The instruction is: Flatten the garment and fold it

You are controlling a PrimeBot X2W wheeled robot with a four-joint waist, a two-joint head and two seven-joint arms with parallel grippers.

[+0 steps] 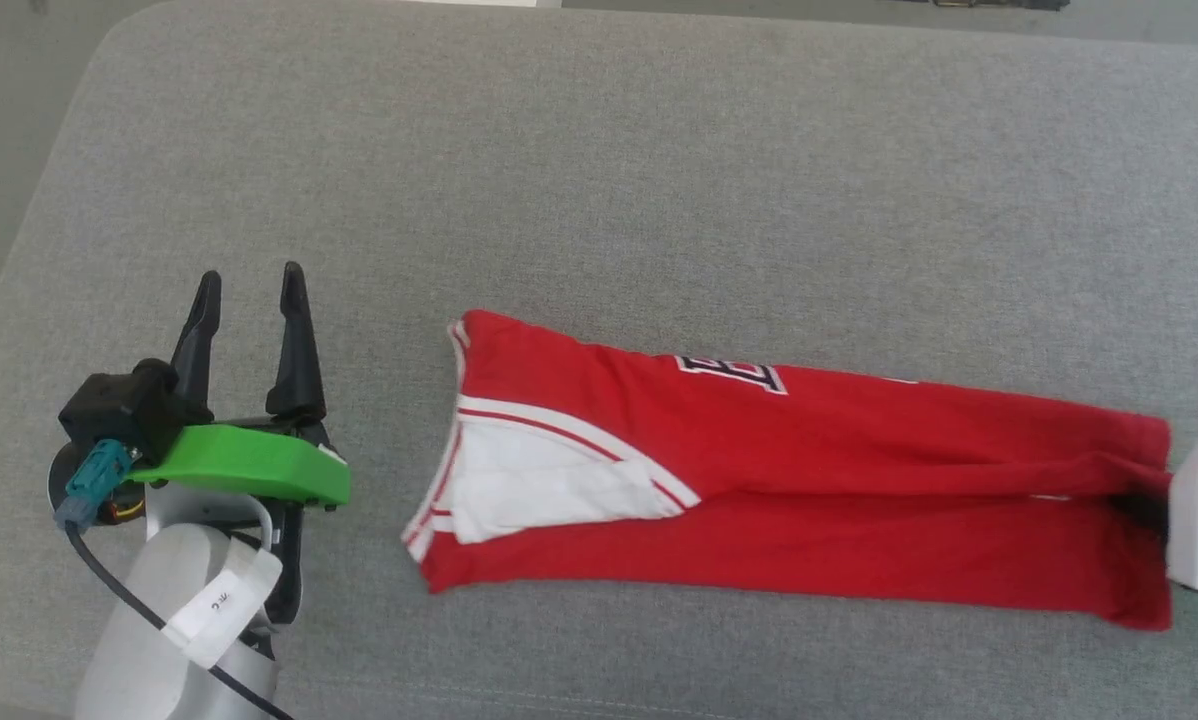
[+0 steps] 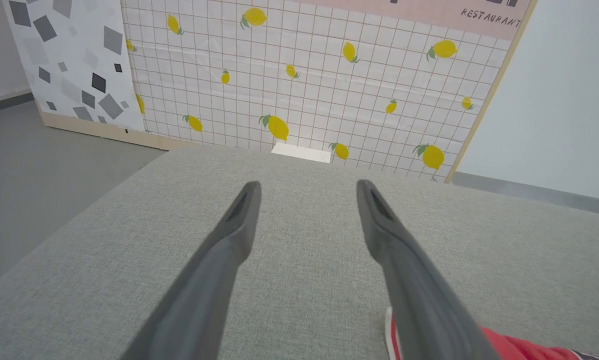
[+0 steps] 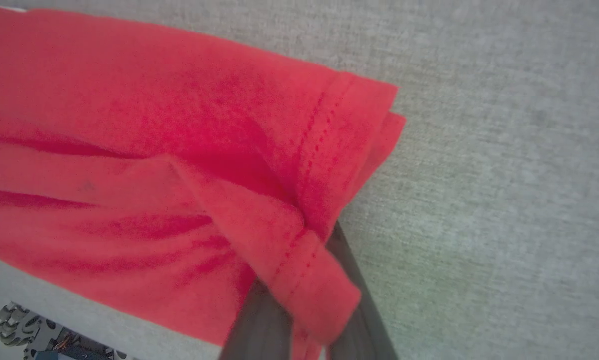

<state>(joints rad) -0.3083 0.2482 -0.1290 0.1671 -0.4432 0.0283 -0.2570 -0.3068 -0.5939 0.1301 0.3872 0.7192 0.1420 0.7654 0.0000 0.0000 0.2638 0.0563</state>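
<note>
Garment (image 1: 809,480) lies on the grey tabletop (image 1: 659,150) as a long narrow strip, folded lengthwise. The white sleeve is at the robot's left end, the hem at the right end. So flattening and the long folds look done. The step in hand is, I think, the cross fold, i.e. bring the hem end over to the sleeve end.

Right claw (image 3: 304,300) is clamped on the hem at the right end of the strip. In the right wrist view the red hem w/ its stitch line is bunched betw. the two dark fingers. The grip sits approx. mid-hem, not at a corner, and the fabric puckers toward it.

Left claw (image 1: 250,277) has its fingers wide apart, w/ nothing in it. It stands left of the sleeve end, near but not touching.

Next move, in my judgement: lift the hem only a little and carry it leftward over the strip, keeping the layers together. Risk: the fabric is soft and there is one pinch point, so the hem corners can droop and the fold can land crooked. The left claw could press the sleeve end down so the strip does not slide.
</note>
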